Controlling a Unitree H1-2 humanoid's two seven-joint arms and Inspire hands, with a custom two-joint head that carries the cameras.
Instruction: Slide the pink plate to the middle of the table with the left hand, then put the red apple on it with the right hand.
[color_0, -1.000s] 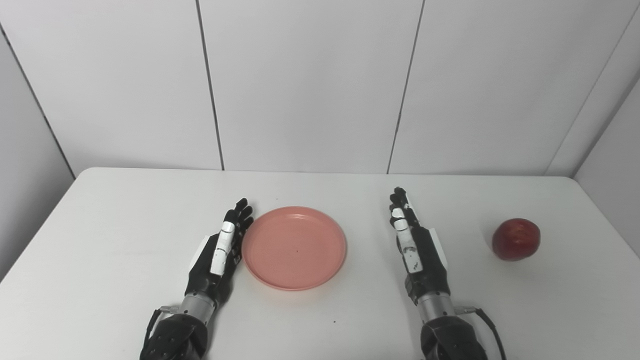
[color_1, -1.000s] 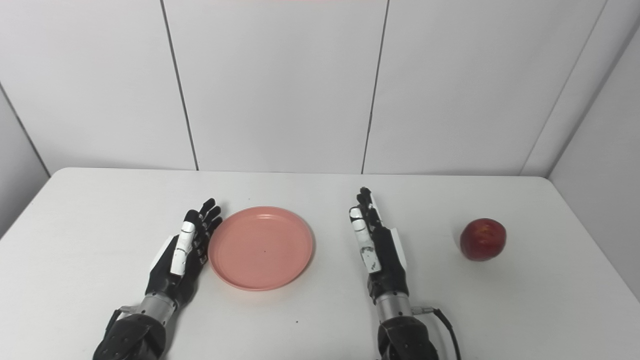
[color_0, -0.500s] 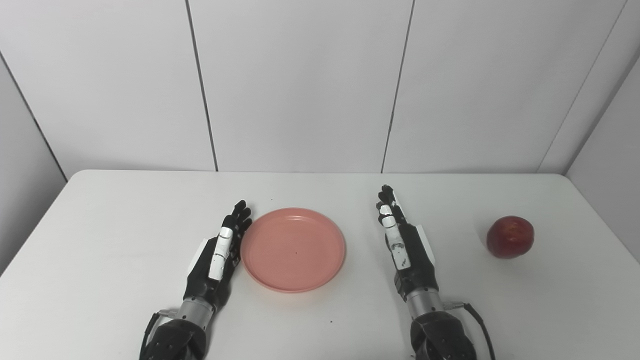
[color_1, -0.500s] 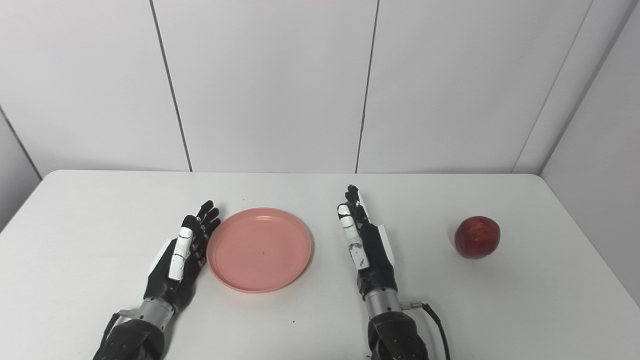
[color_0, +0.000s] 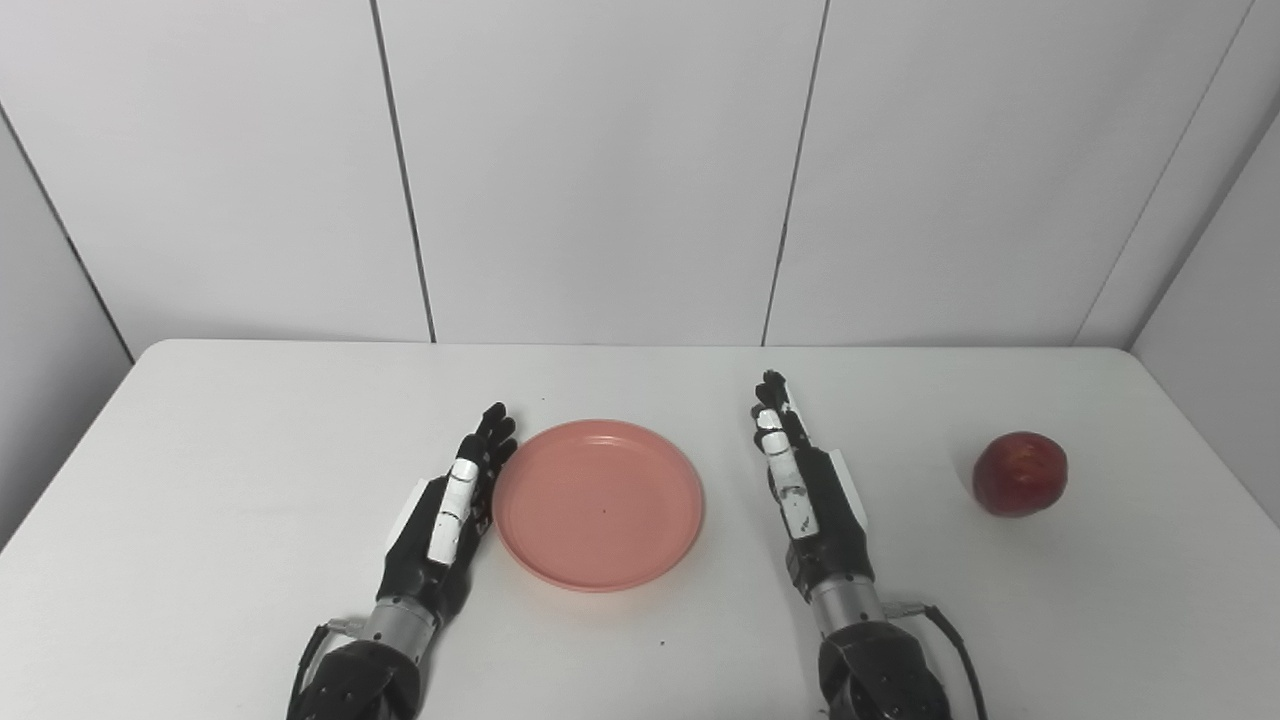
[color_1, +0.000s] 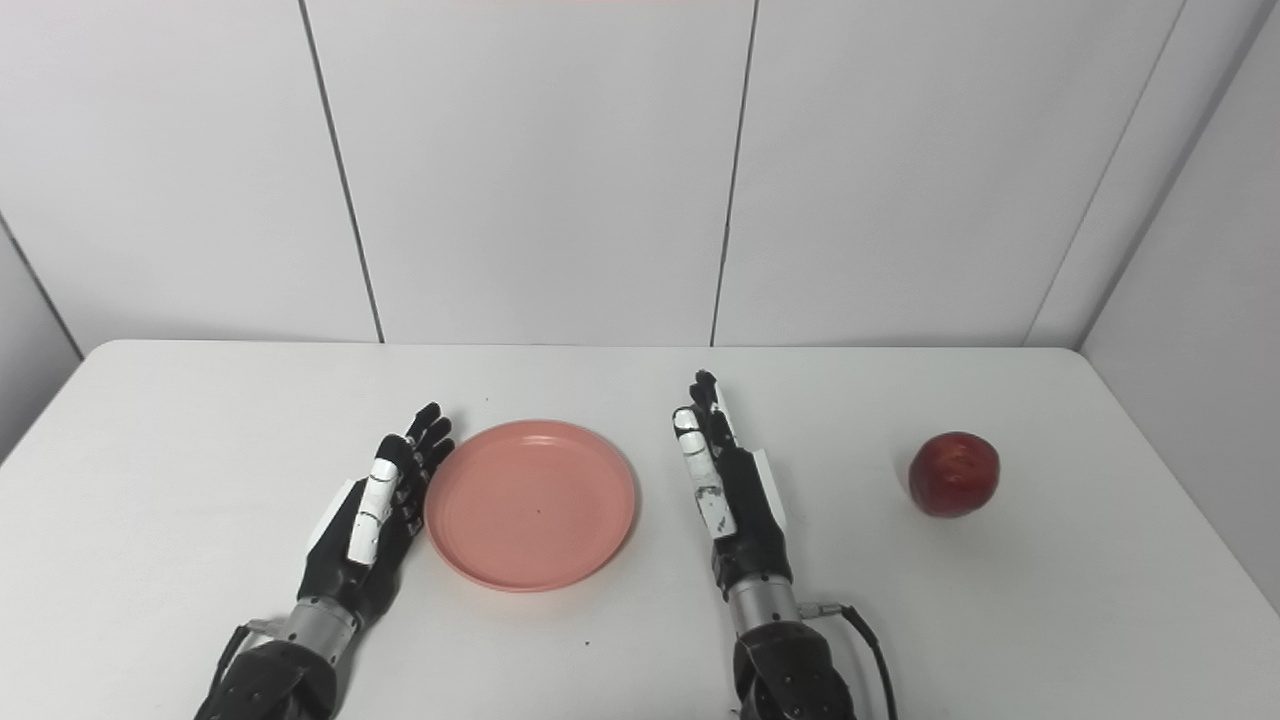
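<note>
Left hand (color_0: 445, 515) flat and edge-on against the left rim of the round pink plastic plate (color_0: 598, 503), fingers straight and close together, holding nothing. Plate directly right of that hand, lying on the white desk (color_0: 200, 480) between the two hands. Right hand (color_0: 812, 495) likewise straight-fingered and empty, just right of the plate. Shiny red apple (color_0: 1020, 473) well off to its right, clearly nearer this hand; reach outward needed.
</note>
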